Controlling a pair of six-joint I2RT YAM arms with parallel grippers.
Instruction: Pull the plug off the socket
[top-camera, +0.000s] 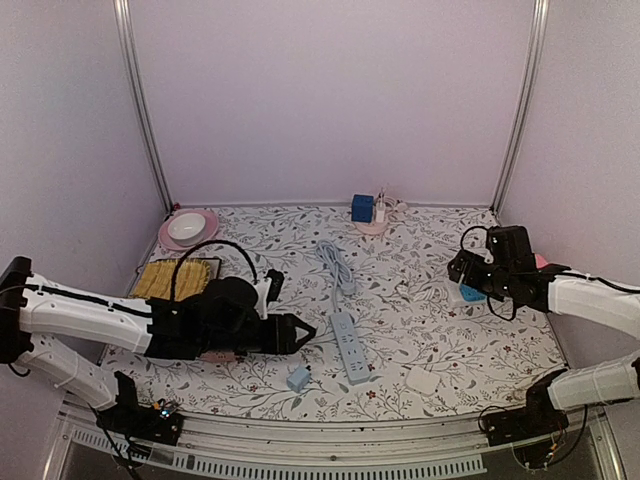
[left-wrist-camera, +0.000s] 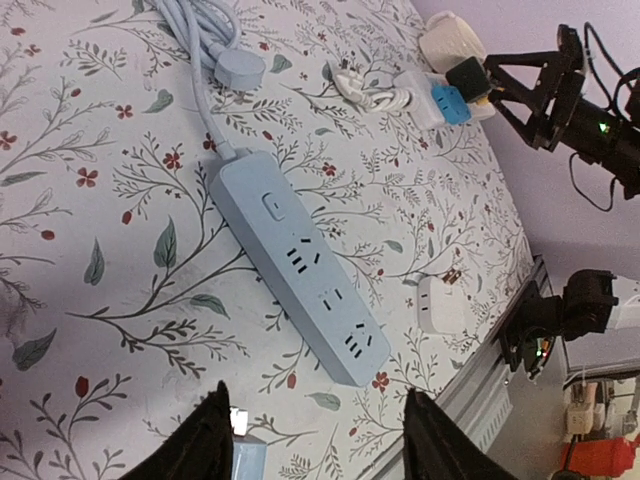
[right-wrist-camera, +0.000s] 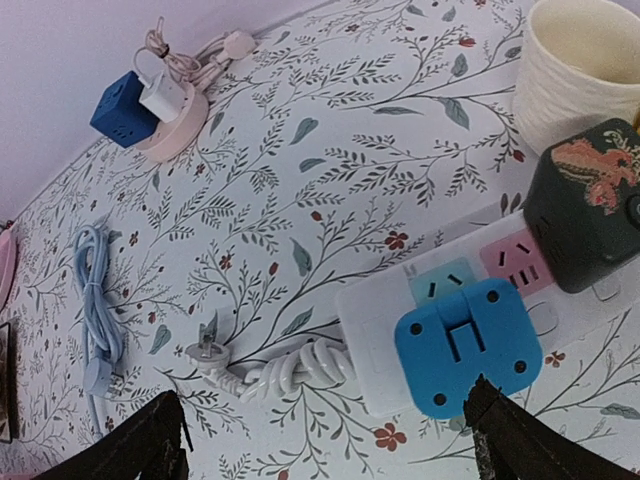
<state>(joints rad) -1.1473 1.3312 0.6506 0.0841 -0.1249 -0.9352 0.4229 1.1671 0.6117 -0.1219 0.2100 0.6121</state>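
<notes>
Right pincer spread wide, hanging low over the right side of the tabletop, gripping nothing. In its wrist view the blue plug sits seated in the white strip, in the space between the two fingers and nearer the right one. A dark cube adapter occupies the next socket along, and a white cup stands just behind it. The strip's own white cord is coiled up beside it, prongs lying loose on the cloth.

Left pincer also spread, low over the front centre, pointing at the pale-blue strip. That strip lies flat with all its sockets bare, cord bundled behind it. A small pale-blue plug lies loose on the tabletop just beside the strip's near end. In the left wrist view it shows right by the left finger; not touching, the finger is well above it. Not pinched.

Elsewhere: white flat adapter near the front edge, blue cube at the back wall, pink plate at back left with a bowl on it
</notes>
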